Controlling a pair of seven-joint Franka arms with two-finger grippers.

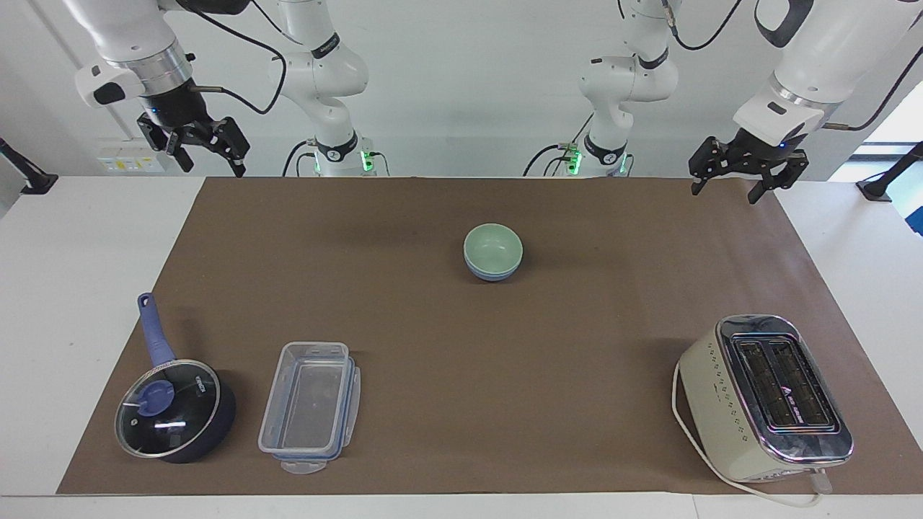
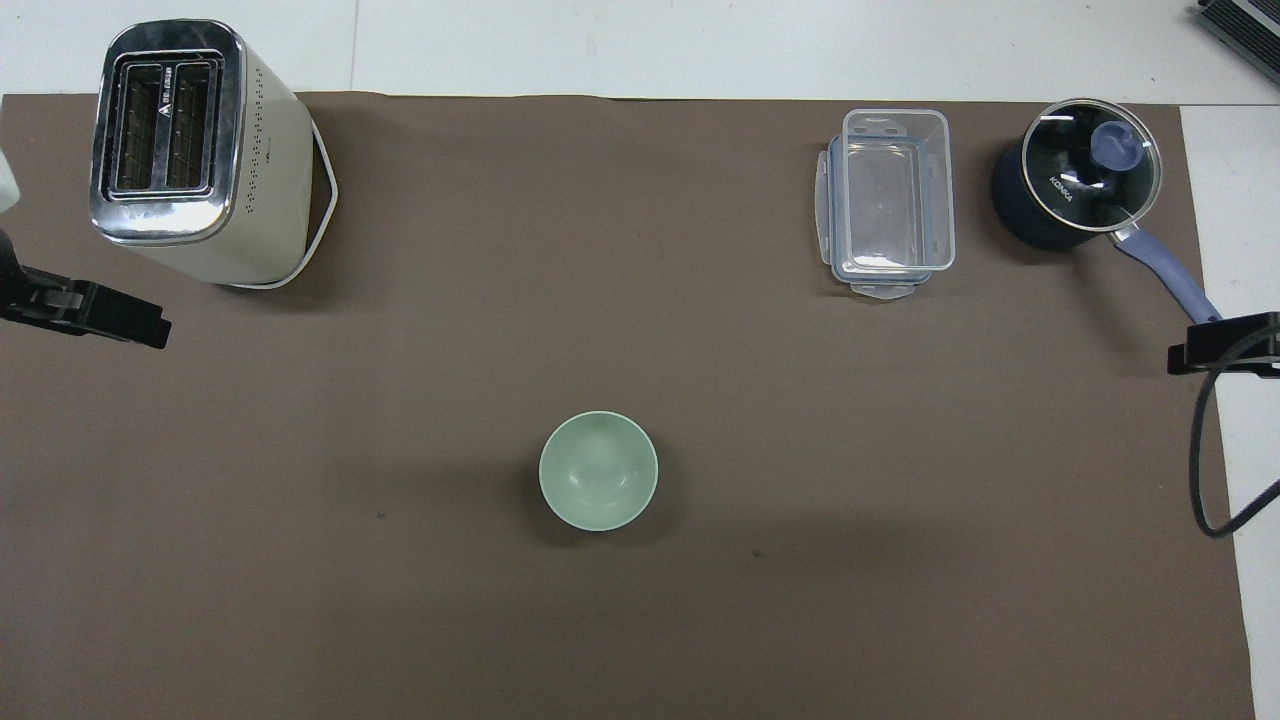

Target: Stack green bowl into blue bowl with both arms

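The green bowl (image 1: pixel 493 247) sat nested in the blue bowl (image 1: pixel 492 273), of which only a thin band showed under the green rim; the pair stood on the brown mat (image 1: pixel 461 404) midway between my two ends of the table, nearer to me than the other items. Farther from me, the toaster (image 1: pixel 764 396) stood toward my left arm's end, and the clear plastic container (image 1: pixel 310 406) and lidded saucepan (image 1: pixel 173 411) toward my right arm's end. My left gripper (image 1: pixel 737 180) hung over the mat's left side, about midway along it, jaws spread and empty. My right gripper (image 1: pixel 207 157) hung by the mat's right side, about midway along it, likewise spread, holding nothing.
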